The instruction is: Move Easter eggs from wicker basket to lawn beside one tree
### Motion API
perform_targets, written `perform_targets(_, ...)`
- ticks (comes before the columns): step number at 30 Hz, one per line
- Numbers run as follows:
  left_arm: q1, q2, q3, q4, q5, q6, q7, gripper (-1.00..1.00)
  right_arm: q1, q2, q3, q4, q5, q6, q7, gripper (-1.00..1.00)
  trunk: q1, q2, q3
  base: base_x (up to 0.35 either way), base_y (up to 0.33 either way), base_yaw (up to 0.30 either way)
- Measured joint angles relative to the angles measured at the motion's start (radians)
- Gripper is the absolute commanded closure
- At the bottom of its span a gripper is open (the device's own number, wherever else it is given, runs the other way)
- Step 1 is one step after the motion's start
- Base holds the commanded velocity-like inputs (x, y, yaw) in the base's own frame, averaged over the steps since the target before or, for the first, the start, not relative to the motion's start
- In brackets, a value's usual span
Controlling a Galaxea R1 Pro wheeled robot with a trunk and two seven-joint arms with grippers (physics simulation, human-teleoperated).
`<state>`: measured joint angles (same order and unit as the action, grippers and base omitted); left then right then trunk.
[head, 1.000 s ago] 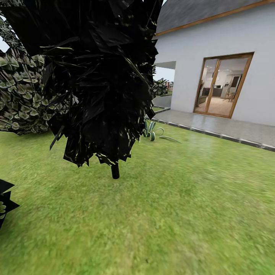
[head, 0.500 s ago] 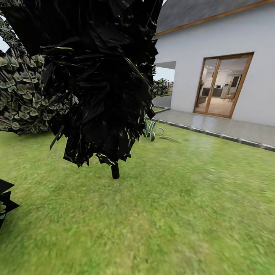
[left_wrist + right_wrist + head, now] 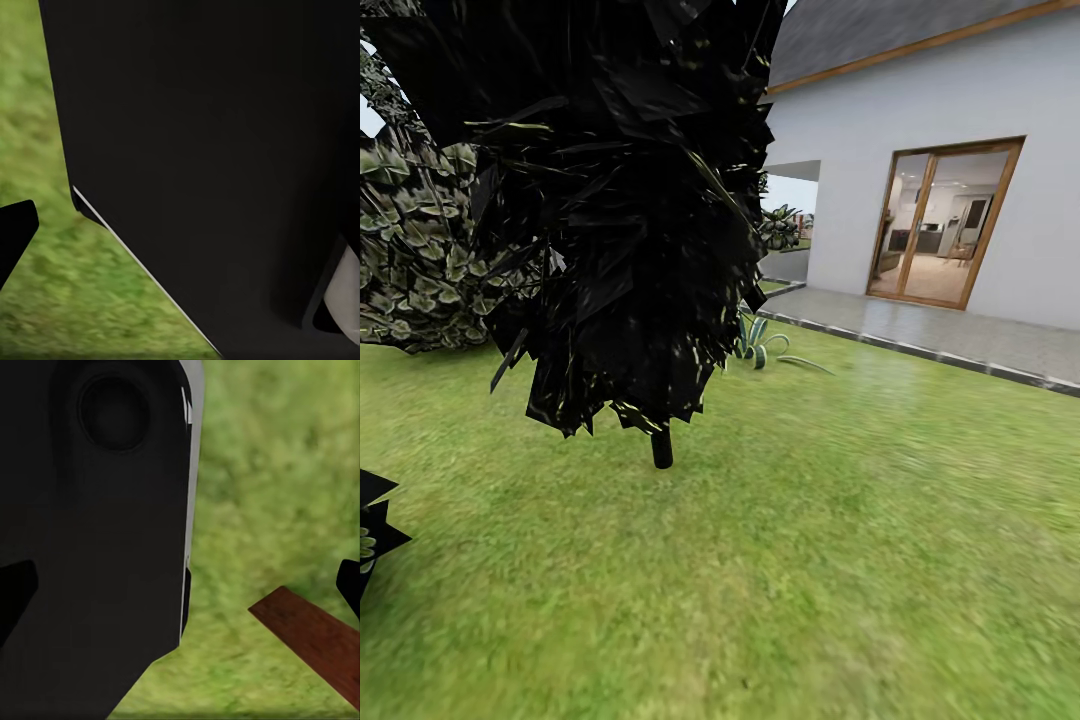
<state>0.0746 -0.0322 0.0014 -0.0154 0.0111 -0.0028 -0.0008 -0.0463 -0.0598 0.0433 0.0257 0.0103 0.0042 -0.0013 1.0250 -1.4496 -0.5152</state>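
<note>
**On the lawn, eggs and basket out of sight**

Head view: faced a dark tree at upper left, its short trunk planted in the lawn. House with a glass door at upper right, patio below it.

Left wrist view: black robot body across most of the frame, grass at left; grip impossible to tell.

Right wrist view: black robot part at left, brown plank at lower right on grass; grip likewise impossible to tell.

The head camera looks forward and down across the lawn toward the house. Both wrist cameras face grass from close by, past dark robot parts.
</note>
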Motion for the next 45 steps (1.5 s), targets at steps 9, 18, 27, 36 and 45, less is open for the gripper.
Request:
perform_targets(9,0.000,0.000,0.000,0.000,0.000,0.000,0.000,-1.00,0.000,0.000,0.000,0.000,0.000,0.000,0.000,-1.00,0.000,0.000,0.000,0.000,0.000,0.000)
perform_targets(18,0.000,0.000,0.000,0.000,0.000,0.000,0.000,-1.00,0.000,0.000,0.000,0.000,0.000,0.000,0.000,-1.00,0.000,0.000,0.000,0.000,0.000,0.000)
perform_targets(27,0.000,0.000,0.000,0.000,0.000,0.000,0.000,-1.00,0.000,0.000,0.000,0.000,0.000,0.000,0.000,-1.00,0.000,0.000,0.000,0.000,0.000,0.000)
perform_targets(36,0.000,0.000,0.000,-0.001,0.000,0.000,0.000,-1.00,0.000,0.000,0.000,0.000,0.000,0.000,0.000,-1.00,0.000,0.000,0.000,0.000,0.000,0.000)
perform_targets(45,0.000,0.000,0.000,-0.001,0.000,0.000,0.000,-1.00,0.000,0.000,0.000,0.000,0.000,0.000,0.000,-1.00,0.000,0.000,0.000,0.000,0.000,0.000)
